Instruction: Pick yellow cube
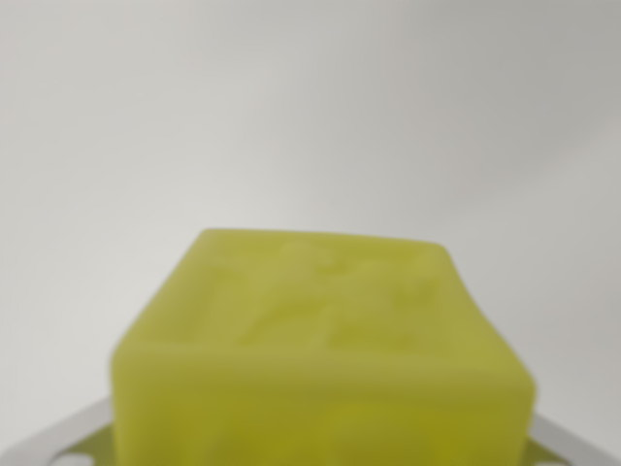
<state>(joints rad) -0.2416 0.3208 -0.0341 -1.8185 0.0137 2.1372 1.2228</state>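
Observation:
A yellow cube (320, 340) fills the lower middle of the wrist view, very close to the camera and blurred, with a faint raised pattern on its top face. Pale grey fingers (58, 442) of my gripper (320, 451) show at the bottom corners, one on each side of the cube and pressed against its sides. The gripper is shut on the cube. The cube's lower part and the fingertips are cut off by the bottom edge of the view.
Behind the cube there is only a plain, pale grey-white surface (310, 107), out of focus. No other objects or edges show.

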